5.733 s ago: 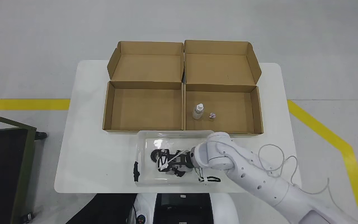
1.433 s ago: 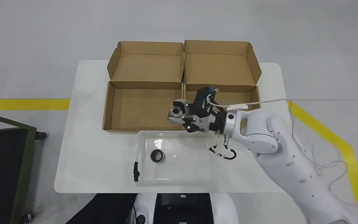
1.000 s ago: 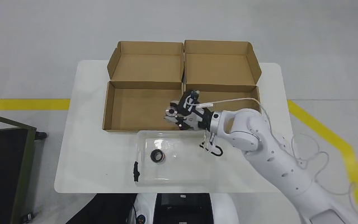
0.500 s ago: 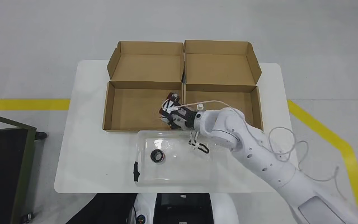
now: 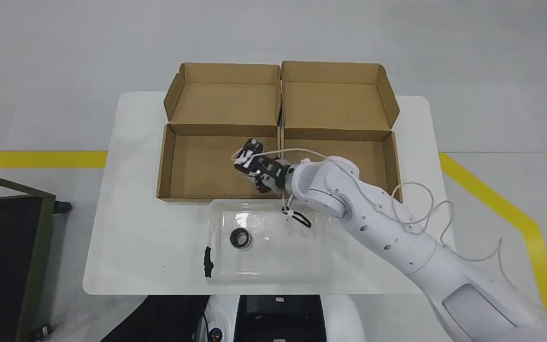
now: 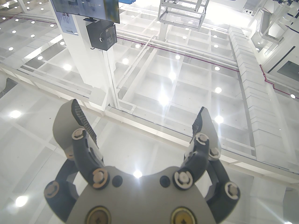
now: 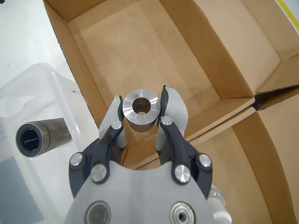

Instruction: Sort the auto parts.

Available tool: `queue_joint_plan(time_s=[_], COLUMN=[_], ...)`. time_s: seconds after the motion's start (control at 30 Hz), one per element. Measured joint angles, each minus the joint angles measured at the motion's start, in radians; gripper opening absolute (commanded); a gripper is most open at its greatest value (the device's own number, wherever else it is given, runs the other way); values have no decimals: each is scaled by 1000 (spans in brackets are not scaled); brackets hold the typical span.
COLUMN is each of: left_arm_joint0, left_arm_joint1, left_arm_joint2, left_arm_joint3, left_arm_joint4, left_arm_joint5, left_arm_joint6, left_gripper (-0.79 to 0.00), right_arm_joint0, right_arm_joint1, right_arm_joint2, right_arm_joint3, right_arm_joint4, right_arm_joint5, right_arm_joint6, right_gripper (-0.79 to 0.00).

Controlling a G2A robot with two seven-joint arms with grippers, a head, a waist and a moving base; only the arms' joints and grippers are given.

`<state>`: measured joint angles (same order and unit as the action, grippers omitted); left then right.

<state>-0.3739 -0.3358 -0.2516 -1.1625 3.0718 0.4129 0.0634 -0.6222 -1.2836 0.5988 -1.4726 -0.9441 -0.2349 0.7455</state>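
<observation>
From above, I see right gripper (image 5: 253, 162) over left box (image 5: 192, 167); one bearing (image 5: 242, 239) waits in clear tray (image 5: 282, 258), black piece (image 5: 207, 261) at tray wall.
Left wrist: left gripper (image 6: 140, 117) spread wide, empty, facing ceiling (image 6: 172, 47).
Right wrist: fingers (image 7: 174, 108) pinch metal sleeve (image 7: 141, 111) above bare box floor. I judge sleeve undropped, bearing left.

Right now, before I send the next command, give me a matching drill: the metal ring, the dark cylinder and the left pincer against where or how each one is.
Things:
1. metal ring
2. dark cylinder
3. left pincer

Places or states:
a. lying in the clear tray
b. open, holding nothing
c. clamped in the right pincer above the left box

Pairs: 1-c, 2-a, 3-b.
</observation>
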Motion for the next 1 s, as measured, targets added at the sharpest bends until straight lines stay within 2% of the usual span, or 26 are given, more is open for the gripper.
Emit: queue_joint_plan(time_s=[0.4, 0.7, 0.83, 1.0], left_arm_joint0=[0, 0, 0, 0], left_arm_joint1=[0, 0, 0, 0], left_arm_joint2=[0, 0, 0, 0], left_arm_joint3=[0, 0, 0, 0], left_arm_joint4=[0, 0, 0, 0], left_arm_joint5=[0, 0, 0, 0], left_arm_joint6=[0, 0, 0, 0], left_gripper=[0, 0, 0, 0], right_arm_joint0=[16, 15, 13, 15], right_arm_joint1=[-32, -42, -47, -57], right_arm_joint2=[-4, 9, 9, 5], right_arm_joint3=[72, 79, 85, 97], right_arm_joint4=[31, 19, 19, 17], right_arm_joint5=[-4, -18, -31, -43], right_arm_joint6=[57, 105, 117, 125], right_gripper=[-785, -785, -730, -603])
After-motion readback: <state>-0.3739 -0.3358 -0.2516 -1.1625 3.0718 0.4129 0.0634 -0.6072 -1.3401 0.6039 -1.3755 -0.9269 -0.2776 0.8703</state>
